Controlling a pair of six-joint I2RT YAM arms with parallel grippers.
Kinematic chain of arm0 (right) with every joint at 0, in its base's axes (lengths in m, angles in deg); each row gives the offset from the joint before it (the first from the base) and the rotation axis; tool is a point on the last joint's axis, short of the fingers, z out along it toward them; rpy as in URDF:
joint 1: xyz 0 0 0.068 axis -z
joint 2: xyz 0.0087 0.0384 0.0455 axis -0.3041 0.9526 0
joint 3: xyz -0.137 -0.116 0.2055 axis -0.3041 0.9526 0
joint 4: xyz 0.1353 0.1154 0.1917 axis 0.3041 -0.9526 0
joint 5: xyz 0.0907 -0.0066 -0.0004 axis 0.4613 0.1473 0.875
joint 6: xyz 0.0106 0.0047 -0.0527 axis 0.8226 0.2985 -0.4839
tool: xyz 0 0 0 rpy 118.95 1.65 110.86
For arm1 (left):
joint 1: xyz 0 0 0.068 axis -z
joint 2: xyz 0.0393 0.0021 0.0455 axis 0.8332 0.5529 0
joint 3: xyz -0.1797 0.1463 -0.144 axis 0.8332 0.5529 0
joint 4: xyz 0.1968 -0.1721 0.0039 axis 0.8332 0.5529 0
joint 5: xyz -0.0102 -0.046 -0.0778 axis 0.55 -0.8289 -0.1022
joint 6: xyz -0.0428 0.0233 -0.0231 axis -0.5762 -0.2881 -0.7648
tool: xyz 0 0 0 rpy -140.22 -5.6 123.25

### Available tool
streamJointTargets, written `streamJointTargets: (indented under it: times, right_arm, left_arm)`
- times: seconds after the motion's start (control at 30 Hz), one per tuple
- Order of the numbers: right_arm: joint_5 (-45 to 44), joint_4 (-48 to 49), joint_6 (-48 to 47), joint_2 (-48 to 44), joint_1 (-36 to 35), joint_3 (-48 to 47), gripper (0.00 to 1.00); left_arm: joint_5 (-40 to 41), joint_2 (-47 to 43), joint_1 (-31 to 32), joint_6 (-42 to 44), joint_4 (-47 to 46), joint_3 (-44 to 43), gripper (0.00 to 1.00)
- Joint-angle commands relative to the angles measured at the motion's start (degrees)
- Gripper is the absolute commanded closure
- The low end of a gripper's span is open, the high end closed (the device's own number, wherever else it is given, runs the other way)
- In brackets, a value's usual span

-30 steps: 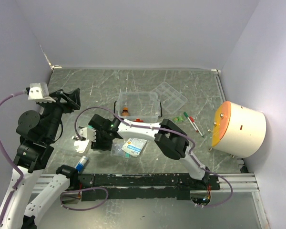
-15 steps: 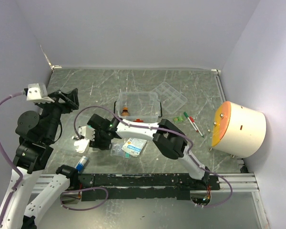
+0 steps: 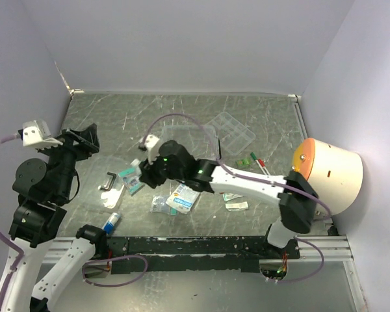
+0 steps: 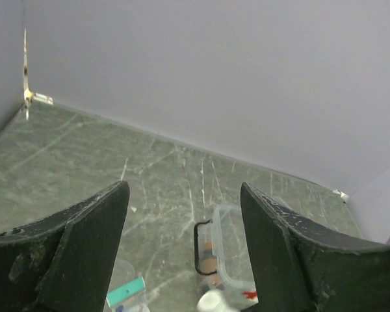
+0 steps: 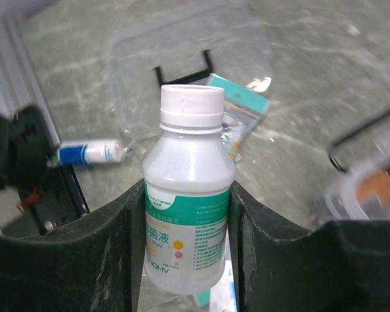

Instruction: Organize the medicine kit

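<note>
1. The bottle point(image 5: 188, 214) is white, slightly cloudy plastic with round shoulders, a screw cap and a green-and-white printed label.
2. The kit point(image 3: 196, 138) is a clear box with rounded corners, standing mid-table toward the far side. Something orange shows through its wall, and my left wrist view shows a black handle on its end.
3. The table point(image 3: 117, 123) has a dark green marbled surface with pale scratches. Plain lilac walls close it in on the left, far and right sides.
4. My right gripper point(image 5: 187, 195) pinches the bottle by its body, with one dark finger on each side and the cap pointing away from the wrist. It holds the bottle off the table, just left of the kit and nearer to me.
5. The right arm stretches from its near-right base diagonally to the left, and its forearm crosses over the kit's near edge.
6. My left gripper point(image 4: 182, 195) is spread wide with nothing between its fingers. It is raised at the left side and looks toward the far wall.
7. Beyond the bottle lies a flat clear lid point(image 5: 149, 52) with a black handle. A teal packet point(image 5: 242, 104) sits just beside that handle, and a blue-and-white tube point(image 5: 91, 153) lies near the rail.
8. The widest stretch of bare marble is at the far left. On the right are a clear tray point(image 3: 233, 129) and a cream drum point(image 3: 331, 175) with an orange face, close to the right wall.
</note>
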Motion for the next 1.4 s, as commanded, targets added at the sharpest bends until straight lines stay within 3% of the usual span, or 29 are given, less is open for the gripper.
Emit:
streamJointTargets:
  times: [0.0,0.23,0.43,0.57,0.73,0.9,1.03,1.37]
  right_arm:
    - [-15.81,3.84,23.22,-8.19,3.16,6.83,0.69]
    - [-25.34,-12.03,31.09,-12.58,6.15,2.88,0.70]
    - [-15.62,-11.94,36.87,-11.08,17.67,3.56,0.71]
    - [-15.29,-14.06,36.22,-5.32,21.10,-0.87,0.71]
    - [-17.67,-15.00,35.30,0.74,22.27,-5.45,0.71]
    - [-18.25,-17.49,33.69,7.04,23.14,-9.76,0.70]
    - [-15.95,-19.29,33.32,11.11,23.14,-11.89,0.70]
    - [-13.62,-26.42,31.16,19.46,23.34,-18.89,0.67]
  left_arm:
    - [2.39,-2.11,-0.29,-10.07,9.55,-1.97,0.20]
    - [-6.42,-7.12,-0.28,-13.38,14.17,3.33,0.19]
    - [-11.12,-6.42,-0.28,-9.64,9.77,7.34,0.19]
    - [-11.88,-3.15,-0.28,-7.91,1.69,9.62,0.18]
    - [-12.15,2.83,-0.28,-6.39,-3.52,9.39,0.18]
    - [-6.53,9.27,-0.28,-10.87,-0.21,4.83,0.18]
    - [-8.65,10.46,-0.28,-10.36,-5.06,8.46,0.18]
    - [-6.30,10.36,-0.37,-11.40,-3.86,10.14,0.18]
